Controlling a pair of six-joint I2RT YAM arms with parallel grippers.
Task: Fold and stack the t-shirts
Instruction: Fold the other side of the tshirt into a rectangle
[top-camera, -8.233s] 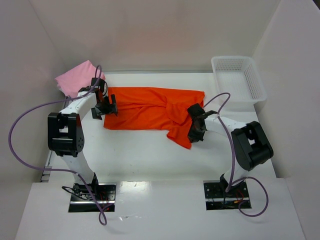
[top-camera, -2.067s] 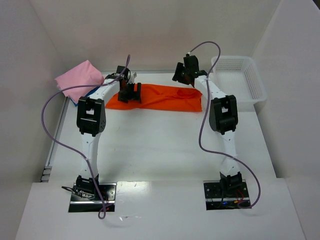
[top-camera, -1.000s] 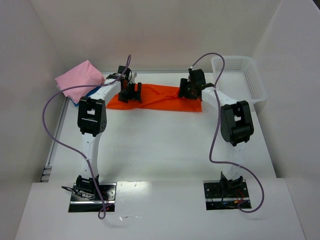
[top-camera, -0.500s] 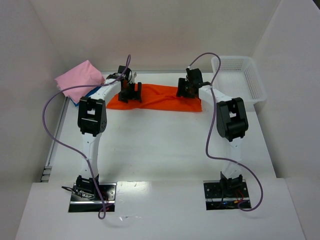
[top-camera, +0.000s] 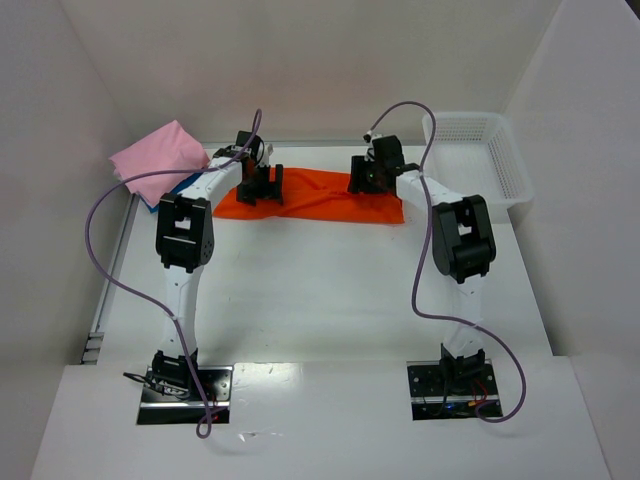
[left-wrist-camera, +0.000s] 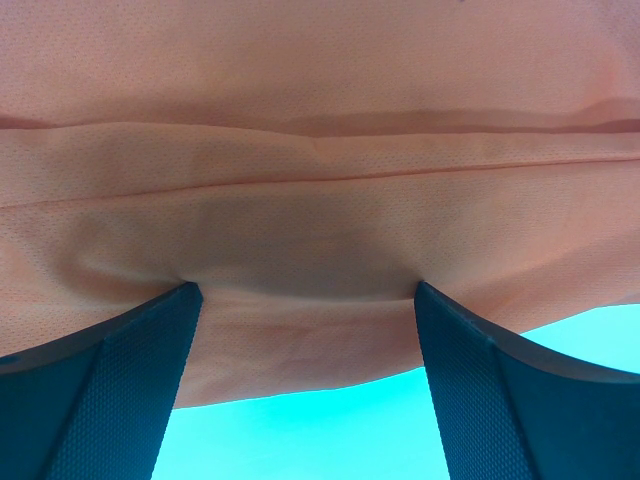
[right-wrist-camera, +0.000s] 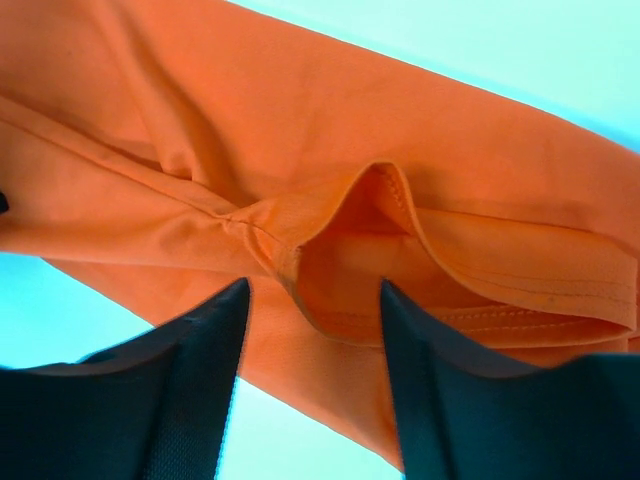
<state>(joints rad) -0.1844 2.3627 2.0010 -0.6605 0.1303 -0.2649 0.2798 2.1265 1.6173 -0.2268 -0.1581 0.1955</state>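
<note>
Lying at the far side of the white table (top-camera: 300, 300), the orange t-shirt (top-camera: 320, 200) is seen folded into a long, narrow strip running left to right, with one arm reached out over each end of it. The left gripper (top-camera: 262, 186) is set down on the strip's left part; in its wrist view the two dark fingers (left-wrist-camera: 110, 390) are spread wide, their tips pressed onto the cloth so that small puckers are raised beside them, and nothing is pinched between them. A lengthwise fold line is seen running across the fabric just beyond the tips, and the near edge of the shirt is seen between the fingers, with bare table below it. The right gripper (top-camera: 366, 180) is held over the strip's right part, close to the right end; its fingers (right-wrist-camera: 170, 400) are set partly apart, and a hemmed opening of the shirt, gaping in a loop, is framed in the gap between them, with no cloth seen clamped. The pink t-shirt (top-camera: 158, 152) is laid at the far left corner, folded, on top of the blue t-shirt (top-camera: 165, 198), of which only a sliver is shown. A white mesh basket (top-camera: 512, 170) is placed at the far right, just a short gap from the orange shirt's right end.
</note>
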